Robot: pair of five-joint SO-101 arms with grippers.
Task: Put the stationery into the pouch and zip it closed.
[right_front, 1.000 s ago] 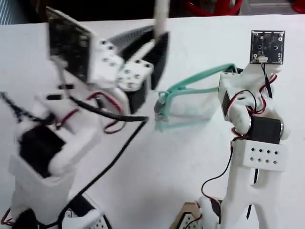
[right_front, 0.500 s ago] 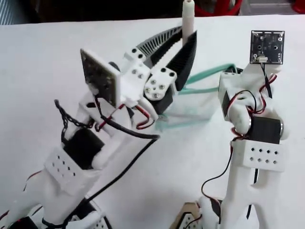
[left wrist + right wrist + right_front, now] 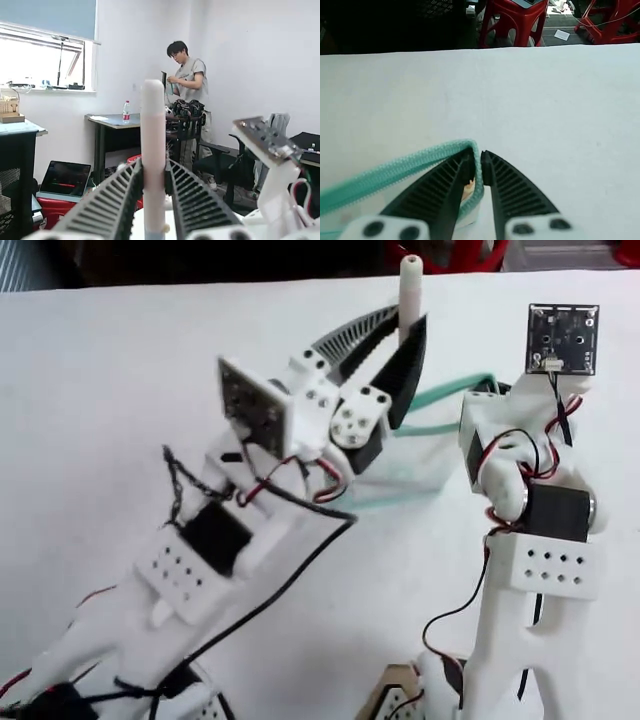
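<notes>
The left gripper (image 3: pixel 153 169) clamps an upright white pen (image 3: pixel 153 130); the right gripper (image 3: pixel 476 161) pinches the pouch (image 3: pixel 395 167) by its teal zipper edge

The clear plastic pouch with a teal zipper band (image 3: pixel 425 465) lies on the white desk (image 3: pixel 100 360), between the two arms. The left tool (image 3: pixel 408 322) stands over the left end of the pouch. The white round plastic stick (image 3: pixel 410 280) is clamped upright between its jaws, with its top above the fingertips. At the right end of the pouch, the right tool (image 3: pixel 479 156) pinches the corner of the zipper band, low near the desk.
</notes>
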